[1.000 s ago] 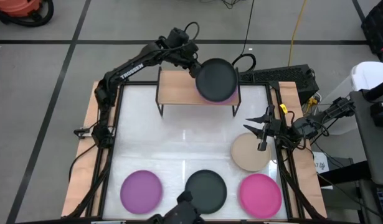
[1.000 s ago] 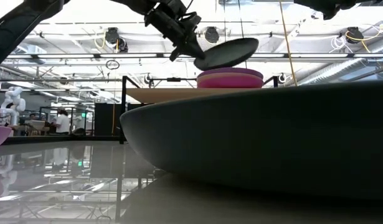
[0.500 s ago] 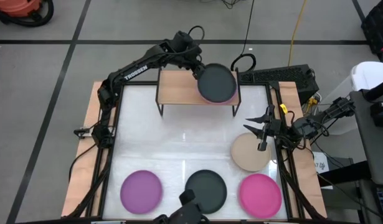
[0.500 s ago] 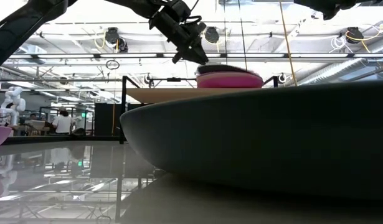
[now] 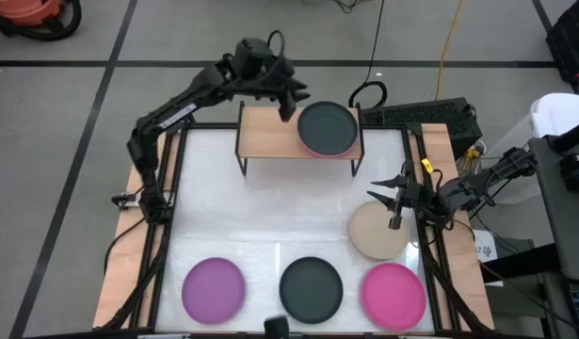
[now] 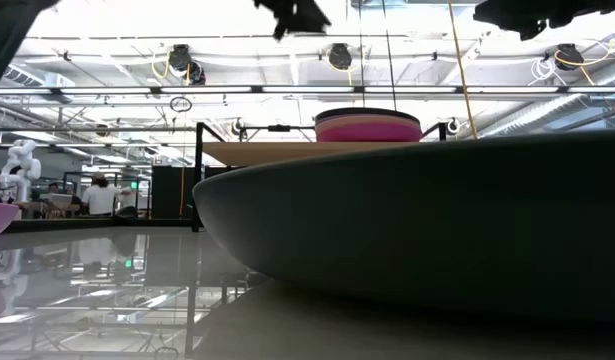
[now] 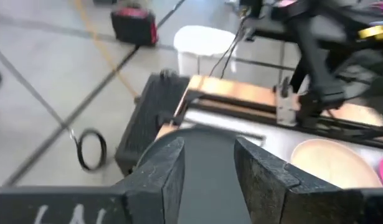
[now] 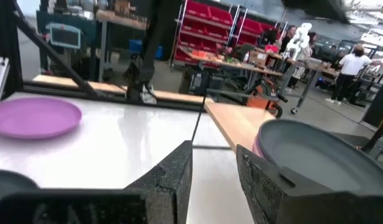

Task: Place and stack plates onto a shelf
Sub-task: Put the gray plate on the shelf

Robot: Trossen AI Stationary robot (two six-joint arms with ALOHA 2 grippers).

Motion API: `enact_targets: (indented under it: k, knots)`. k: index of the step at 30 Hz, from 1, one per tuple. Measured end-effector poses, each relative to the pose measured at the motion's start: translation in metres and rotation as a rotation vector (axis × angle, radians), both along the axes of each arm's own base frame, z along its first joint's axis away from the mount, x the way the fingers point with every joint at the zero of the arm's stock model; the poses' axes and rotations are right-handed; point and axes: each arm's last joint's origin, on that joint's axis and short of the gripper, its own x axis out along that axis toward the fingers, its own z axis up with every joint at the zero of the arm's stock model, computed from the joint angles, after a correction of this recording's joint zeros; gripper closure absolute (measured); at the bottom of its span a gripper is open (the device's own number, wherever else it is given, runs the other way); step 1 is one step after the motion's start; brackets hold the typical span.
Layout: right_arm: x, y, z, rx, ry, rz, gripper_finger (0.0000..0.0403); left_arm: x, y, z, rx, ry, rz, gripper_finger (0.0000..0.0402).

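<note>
Your left gripper (image 5: 287,99) hangs above the shelf (image 5: 270,134), jaws parted and holding nothing, just beside the stack (image 5: 328,130); a dark grey plate (image 5: 327,125) tops it, with magenta showing beneath; your right gripper (image 5: 393,200) waits over the beige plate (image 5: 377,233), jaws apart and empty. A purple plate (image 5: 214,288), another dark grey one (image 5: 311,287) and a magenta plate (image 5: 394,293) lie along the worktop (image 5: 270,217) near edge; the risk, as I judge it, is the stack: it sits at the shelf's right end, close to the edge, so a knock from the retreating arm could push it off.
</note>
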Motion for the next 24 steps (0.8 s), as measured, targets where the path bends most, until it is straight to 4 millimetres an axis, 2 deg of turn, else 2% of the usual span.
enact_targets:
  k: [6, 10, 14, 16, 19, 24]
  knots:
    - [0.000, 0.000, -0.003, 0.030, 0.020, -0.006, 0.0293, -0.008, -0.061, 0.034, 0.147, -0.052, -0.066, 0.0286]
    - [0.001, 0.001, -0.005, 0.034, 0.027, -0.007, 0.0293, -0.010, -0.100, 0.037, 0.207, -0.058, -0.116, 0.0294]
    - [0.004, 0.002, -0.006, 0.026, 0.042, -0.008, 0.0293, -0.018, -0.123, 0.021, 0.256, -0.050, -0.098, 0.0296]
    - [0.005, 0.002, -0.007, 0.022, 0.048, -0.008, 0.0293, -0.031, -0.130, 0.010, 0.256, -0.073, -0.092, 0.0296]
    - [0.006, 0.003, -0.008, 0.023, 0.050, -0.009, 0.0293, -0.050, -0.136, -0.013, 0.229, -0.140, -0.076, 0.0296]
    - [0.012, 0.005, -0.004, 0.024, 0.062, -0.018, 0.0293, -0.088, -0.147, -0.065, 0.154, -0.317, -0.045, 0.0296]
